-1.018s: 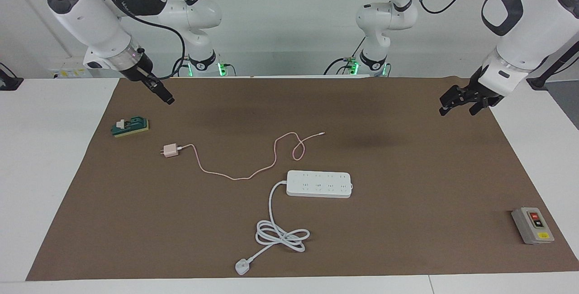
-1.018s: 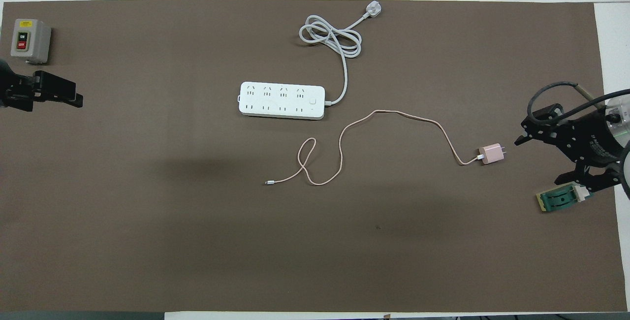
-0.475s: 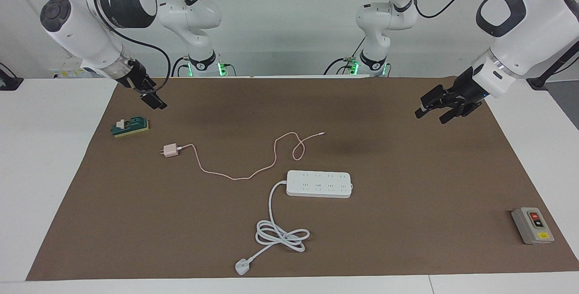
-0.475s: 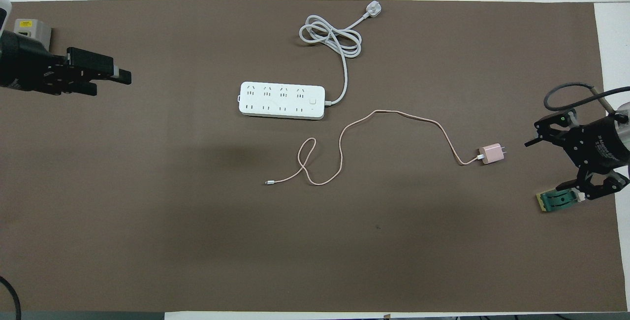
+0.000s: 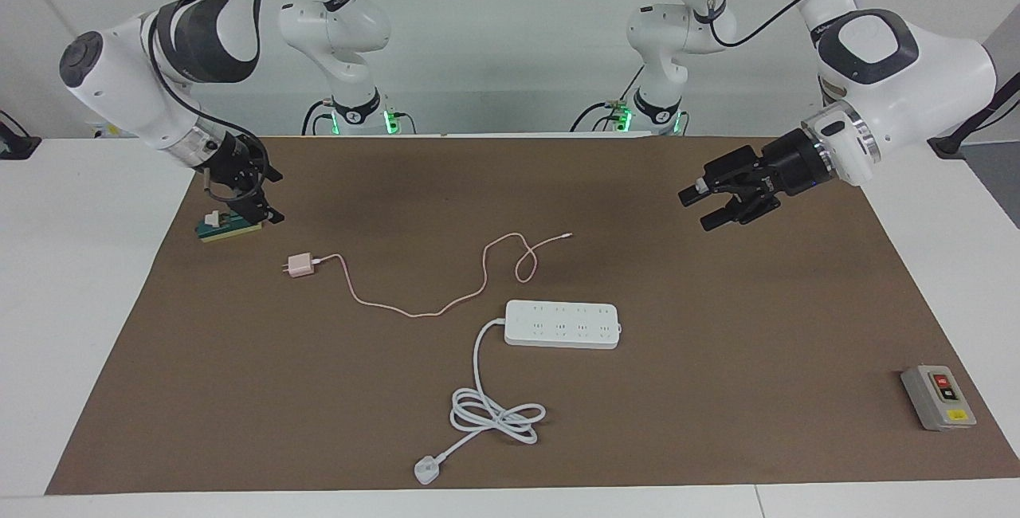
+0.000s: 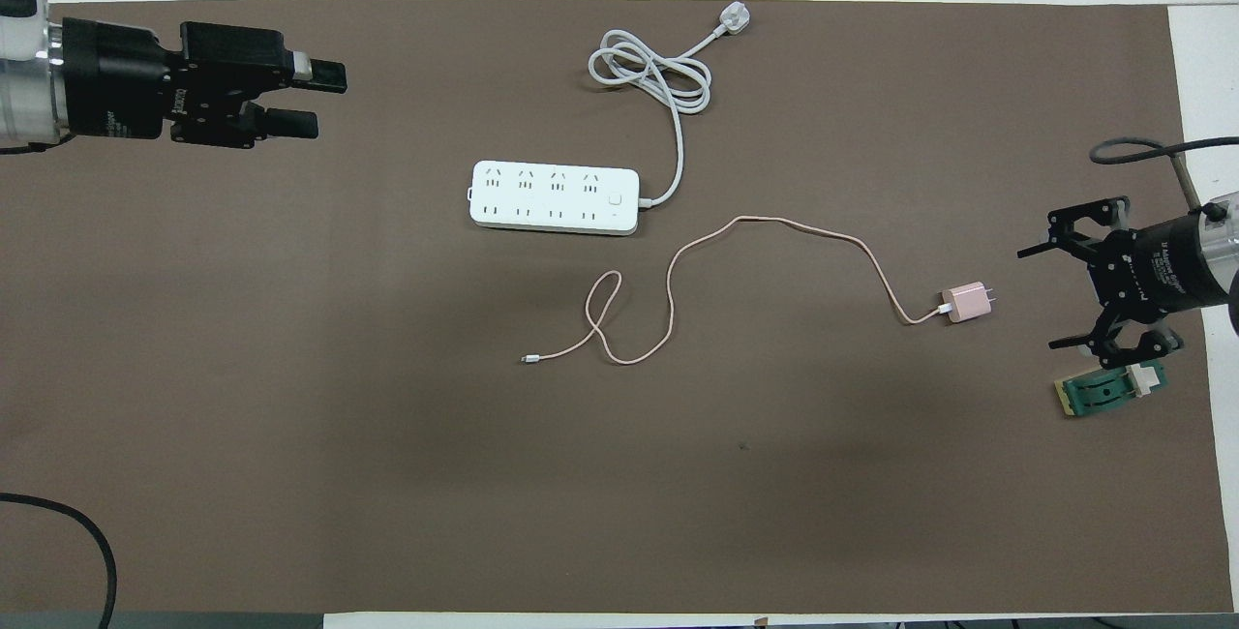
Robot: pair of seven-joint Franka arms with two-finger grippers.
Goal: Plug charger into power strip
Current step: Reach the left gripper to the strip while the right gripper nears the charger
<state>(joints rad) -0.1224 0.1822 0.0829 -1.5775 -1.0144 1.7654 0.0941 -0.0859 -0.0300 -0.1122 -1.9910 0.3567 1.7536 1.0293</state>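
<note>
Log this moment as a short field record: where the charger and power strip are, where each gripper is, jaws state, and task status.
charger: flat on the mat, toward the right arm's end, unplugged
cable: trails loosely toward the power strip
power strip: mid-table, sockets up, all empty, own cord coiled beside it
right gripper: above the green block, jaws open, empty
left gripper: in the air over bare mat, jaws open, empty
grey button box: mat corner at left arm's end
status: charger not yet grasped
</note>
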